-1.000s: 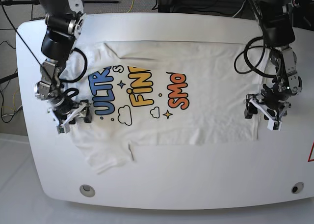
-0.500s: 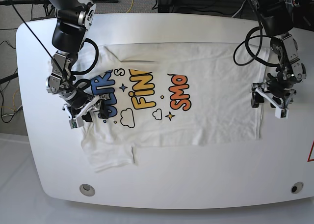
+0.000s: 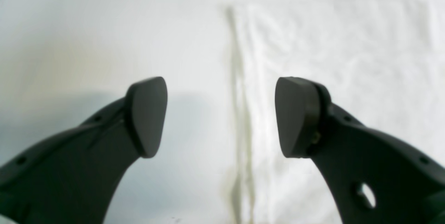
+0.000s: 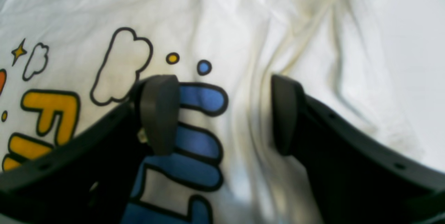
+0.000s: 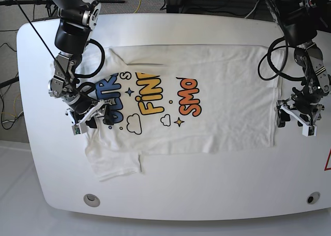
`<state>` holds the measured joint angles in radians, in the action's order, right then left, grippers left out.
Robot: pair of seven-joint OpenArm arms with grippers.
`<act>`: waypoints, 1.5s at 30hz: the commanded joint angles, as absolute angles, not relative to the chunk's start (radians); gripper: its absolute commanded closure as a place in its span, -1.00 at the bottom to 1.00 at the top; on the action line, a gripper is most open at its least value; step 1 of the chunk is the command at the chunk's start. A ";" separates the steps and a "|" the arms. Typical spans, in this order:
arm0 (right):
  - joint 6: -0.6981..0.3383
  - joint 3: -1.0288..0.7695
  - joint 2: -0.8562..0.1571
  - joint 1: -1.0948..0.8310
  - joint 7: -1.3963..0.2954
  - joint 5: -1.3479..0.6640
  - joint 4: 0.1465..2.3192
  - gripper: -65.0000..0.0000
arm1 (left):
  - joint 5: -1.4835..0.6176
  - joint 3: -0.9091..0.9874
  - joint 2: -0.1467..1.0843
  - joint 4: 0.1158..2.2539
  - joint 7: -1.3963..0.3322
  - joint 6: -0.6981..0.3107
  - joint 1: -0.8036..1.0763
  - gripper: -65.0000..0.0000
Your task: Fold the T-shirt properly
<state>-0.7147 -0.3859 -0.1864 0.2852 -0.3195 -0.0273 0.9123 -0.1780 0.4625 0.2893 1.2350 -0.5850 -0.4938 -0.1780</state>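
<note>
The white T-shirt (image 5: 217,106) lies spread print-up on the white table (image 5: 207,189), with its neck end to the left and its hem to the right. My right gripper (image 5: 92,119) is open, low over the blue "ULTRA" letters (image 4: 200,147) and a crease in the cloth. Nothing sits between its fingers (image 4: 160,112). My left gripper (image 5: 296,125) is open beside the hem near the front right corner. In the left wrist view the T-shirt (image 3: 330,60) edge runs between the open left gripper (image 3: 220,118) fingers, nearer the right one.
One sleeve (image 5: 111,166) sticks out toward the front left. Two round discs (image 5: 92,198) (image 5: 310,198) sit in the table's front edge. A red mark (image 5: 328,161) shows at the far right. Cables and stands crowd the back edge.
My right gripper moved right, from the shirt's left edge onto the blue letters, then held still. My left gripper drifted right and toward the front along the hem. The shirt shifted slightly right.
</note>
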 commanded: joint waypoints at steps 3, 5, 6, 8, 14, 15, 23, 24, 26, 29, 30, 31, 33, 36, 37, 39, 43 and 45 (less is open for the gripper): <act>-0.697 -0.383 -0.194 0.288 -0.450 0.045 0.941 -0.21 | -0.188 0.461 0.305 1.245 -0.565 -0.498 -0.226 -0.41; -0.696 -0.383 -0.193 0.285 -0.450 0.045 0.970 -0.21 | -0.188 0.461 0.303 1.228 -0.564 -0.498 -0.236 -0.41; -0.694 -0.383 -0.193 0.285 -0.450 0.045 0.984 -0.21 | -0.188 0.461 0.303 1.218 -0.564 -0.498 -0.242 -0.41; -0.694 -0.383 -0.193 0.285 -0.460 0.045 1.012 -0.21 | -0.188 0.460 0.303 1.188 -0.562 -0.498 -0.260 -0.41; -0.694 -0.383 -0.193 0.315 -0.522 0.045 1.067 -0.21 | -0.188 0.460 0.305 1.081 -0.556 -0.498 -0.321 -0.41; -0.694 -0.383 -0.193 0.318 -0.529 0.045 1.070 -0.21 | -0.186 0.460 0.305 1.069 -0.552 -0.498 -0.328 -0.41; -0.694 -0.383 -0.197 0.346 -0.552 0.047 1.104 -0.21 | -0.186 0.432 0.308 0.964 -0.466 -0.498 -0.374 -0.41; -0.694 -0.383 -0.199 0.348 -0.553 0.047 1.104 -0.21 | -0.186 0.420 0.312 0.954 -0.460 -0.498 -0.378 -0.41; -0.694 -0.383 -0.199 0.351 -0.559 0.047 1.104 -0.21 | -0.186 0.401 0.323 0.937 -0.450 -0.498 -0.387 -0.41; -0.694 -0.383 -0.199 0.361 -0.559 0.047 1.104 -0.21 | -0.186 0.381 0.325 0.901 -0.433 -0.498 -0.403 -0.41; -0.694 -0.383 -0.199 0.361 -0.559 0.047 1.104 -0.21 | -0.186 0.378 0.325 0.891 -0.427 -0.498 -0.409 -0.41; -0.694 -0.383 -0.199 0.363 -0.559 0.047 1.104 -0.21 | -0.186 0.375 0.325 0.875 -0.417 -0.496 -0.415 -0.41; -0.693 -0.383 -0.199 0.363 -0.559 0.047 1.104 -0.21 | -0.186 0.375 0.325 0.851 -0.400 -0.496 -0.424 -0.41; -0.693 -0.381 -0.199 0.364 -0.559 0.047 1.104 -0.21 | -0.186 0.375 0.326 0.800 -0.374 -0.496 -0.443 -0.41; -0.693 -0.381 -0.199 0.364 -0.559 0.047 1.104 -0.21 | -0.186 0.375 0.326 0.782 -0.364 -0.496 -0.449 -0.41; -0.693 -0.381 -0.197 0.364 -0.559 0.047 1.104 -0.21 | -0.186 0.375 0.326 0.750 -0.348 -0.496 -0.461 -0.41; -0.693 -0.381 -0.197 0.364 -0.559 0.047 1.104 -0.21 | -0.186 0.375 0.326 0.696 -0.312 -0.496 -0.478 -0.41; -0.693 -0.381 -0.197 0.364 -0.559 0.047 1.104 -0.21 | -0.186 0.375 0.326 0.671 -0.292 -0.496 -0.479 -0.41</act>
<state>-0.6956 -0.3801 -0.1829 0.3363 -0.5804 0.0566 1.0817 -0.1726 0.3737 0.3084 0.6746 -0.3332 -0.4931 -0.4484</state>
